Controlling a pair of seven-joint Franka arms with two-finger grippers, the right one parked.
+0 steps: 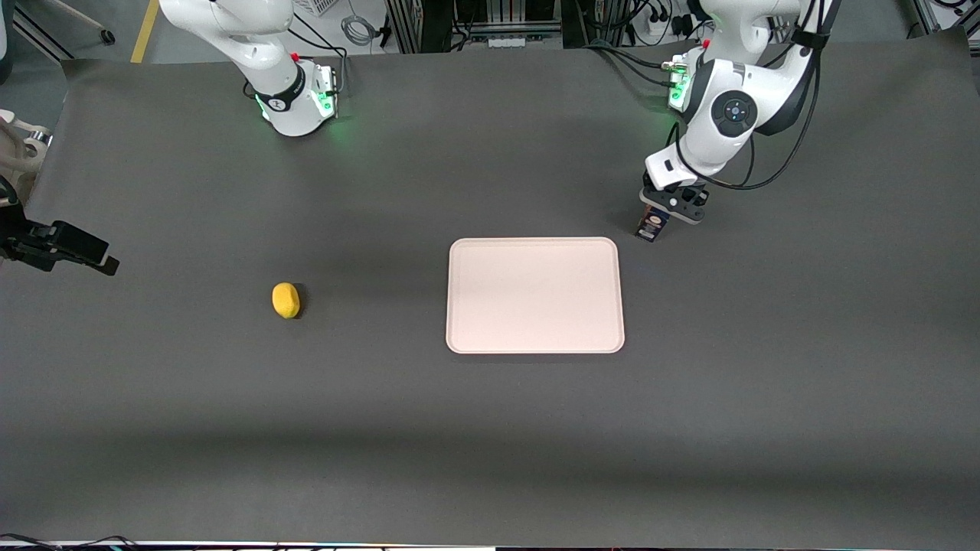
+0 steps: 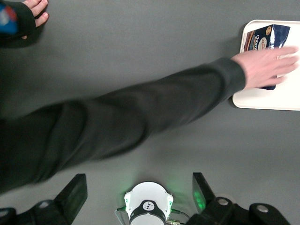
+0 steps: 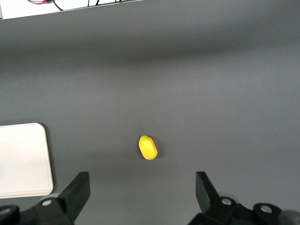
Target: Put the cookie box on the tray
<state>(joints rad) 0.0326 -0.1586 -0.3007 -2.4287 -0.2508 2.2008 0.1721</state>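
In the front view the cookie box (image 1: 652,224), narrow and dark navy, stands on end on the grey mat just off the tray's (image 1: 534,295) corner nearest the working arm, and the tray lies bare. My gripper (image 1: 668,208) hangs right over the box's top end. The left wrist view differs: there the cookie box (image 2: 267,38) lies on the tray (image 2: 262,98) under a person's hand (image 2: 265,65). In that view my gripper (image 2: 138,180) is open, with its fingers (image 2: 75,192) wide apart and nothing between them.
A person's dark-sleeved arm (image 2: 122,126) stretches across the mat in the left wrist view. A small yellow lemon-like object (image 1: 285,299) lies toward the parked arm's end of the table. The working arm's white base (image 2: 148,204) glows green.
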